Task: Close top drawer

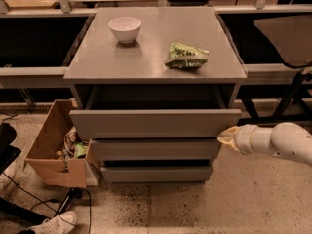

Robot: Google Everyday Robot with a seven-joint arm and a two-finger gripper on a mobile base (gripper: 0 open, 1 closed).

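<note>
The top drawer [155, 124] of the grey cabinet [156, 57] stands pulled out, its plain grey front well forward of the cabinet body and its dark inside showing. Two shorter grey drawers [155, 149] sit below it, also a little out. My gripper [226, 136] is at the end of the white arm coming in from the right. It sits just below and beside the right end of the top drawer's front.
A white bowl [125, 29] and a green crumpled bag [186, 56] lie on the cabinet top. An open cardboard box [53, 150] of items stands on the floor at the left. A shoe [53, 224] and cables lie at the lower left. Chair legs [287, 101] stand at the right.
</note>
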